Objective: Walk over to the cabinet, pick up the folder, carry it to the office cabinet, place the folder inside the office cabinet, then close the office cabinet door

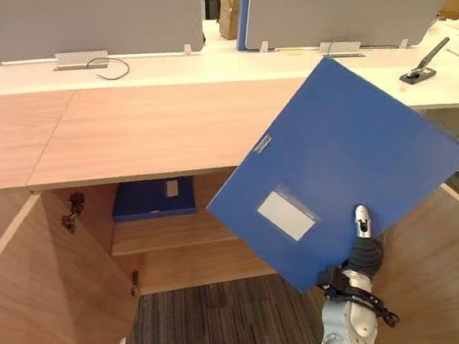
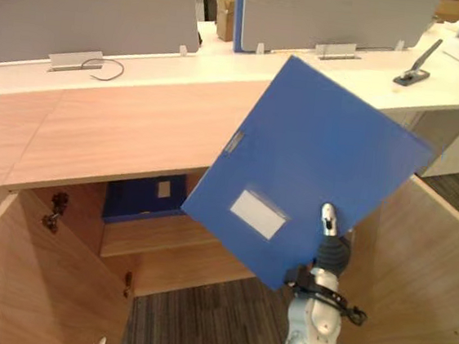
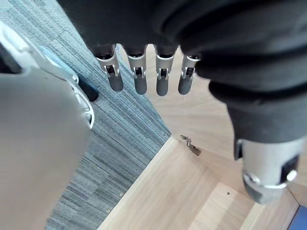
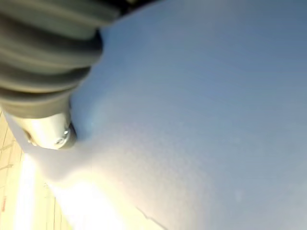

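Risk: folder (image 1: 338,159) is pinched near one low corner only. Tilted as it is, it may pivot or slip, or its far corner may catch the cabinet (image 1: 152,131) top on the way in.

Right hand (image 1: 360,228): thumb clamped on the folder's face, fingers hidden behind it. Folder sits centre-right of frame, above the open cabinet bay at lower centre.

Left hand (image 3: 144,79): fingers straight, empty.
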